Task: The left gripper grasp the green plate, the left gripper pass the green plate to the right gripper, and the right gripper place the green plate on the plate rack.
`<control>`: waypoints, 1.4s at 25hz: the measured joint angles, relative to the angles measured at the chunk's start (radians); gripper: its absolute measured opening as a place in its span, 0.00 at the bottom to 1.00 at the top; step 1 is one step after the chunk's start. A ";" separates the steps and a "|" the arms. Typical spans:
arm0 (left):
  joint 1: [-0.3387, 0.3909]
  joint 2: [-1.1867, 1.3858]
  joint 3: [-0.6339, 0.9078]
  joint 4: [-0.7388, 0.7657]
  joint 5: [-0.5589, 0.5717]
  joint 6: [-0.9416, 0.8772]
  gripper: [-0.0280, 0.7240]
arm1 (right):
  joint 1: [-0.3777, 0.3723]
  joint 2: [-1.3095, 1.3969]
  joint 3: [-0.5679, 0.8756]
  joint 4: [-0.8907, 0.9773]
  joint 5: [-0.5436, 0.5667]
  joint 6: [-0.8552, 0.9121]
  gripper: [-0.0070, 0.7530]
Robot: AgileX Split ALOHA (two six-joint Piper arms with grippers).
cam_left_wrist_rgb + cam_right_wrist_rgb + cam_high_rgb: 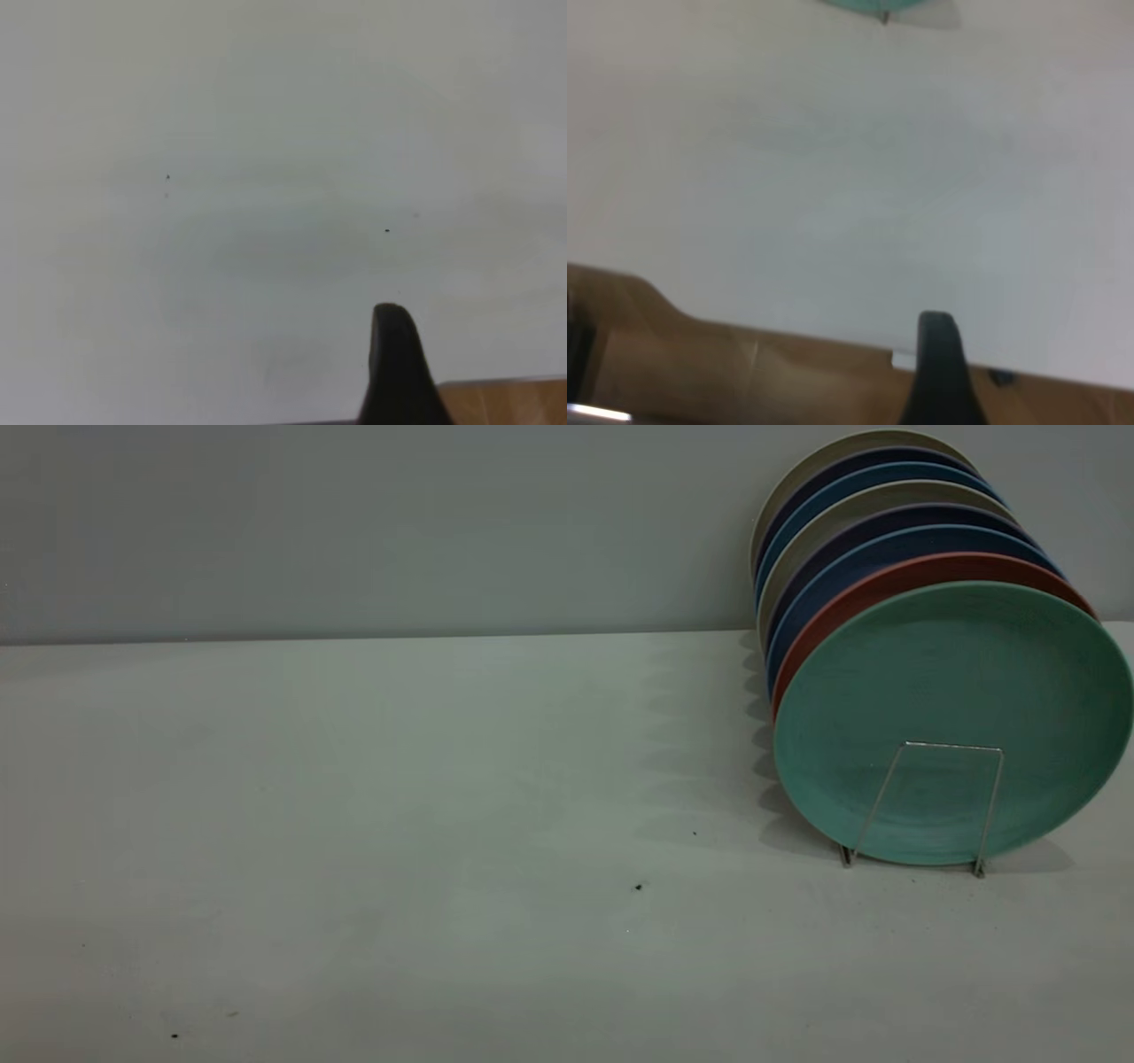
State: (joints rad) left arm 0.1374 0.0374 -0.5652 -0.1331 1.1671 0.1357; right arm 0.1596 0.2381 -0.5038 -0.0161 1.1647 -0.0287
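The green plate (pixel 952 691) stands upright at the front of a row of plates in the plate rack (pixel 953 745), at the table's right side; a wire loop of the rack crosses its lower face. Neither arm appears in the exterior view. In the left wrist view only a black tip of my left gripper (pixel 394 354) shows, over bare white table. A black tip of my right gripper (pixel 939 354) hangs at the table's edge, far from the green plate (pixel 855 4), of which only a sliver shows beside a foot of the rack (pixel 884 16).
Behind the green plate stand a salmon plate (pixel 886 583), dark blue plates (pixel 873 549) and grey ones (pixel 833 460). The white table (pixel 399 824) spreads left of the rack. A brown wooden surface (pixel 700 363) borders the table's edge below both wrists.
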 joint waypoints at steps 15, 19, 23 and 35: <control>-0.215 -0.013 0.055 0.122 -0.010 -0.106 0.70 | 0.000 -0.072 0.032 0.134 -0.030 -0.177 0.63; -0.275 -0.013 0.079 0.127 -0.026 -0.109 0.70 | 0.000 -0.079 0.032 0.108 -0.030 -0.180 0.63; -0.297 -0.013 0.079 0.124 -0.029 -0.104 0.70 | 0.000 -0.079 0.032 0.102 -0.030 -0.180 0.63; -0.300 -0.013 0.079 0.122 -0.029 -0.100 0.70 | 0.000 -0.079 0.032 0.102 -0.030 -0.180 0.62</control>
State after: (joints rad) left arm -0.1629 0.0248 -0.4861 -0.0110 1.1377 0.0352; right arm 0.1596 0.1593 -0.4721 0.0854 1.1351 -0.2091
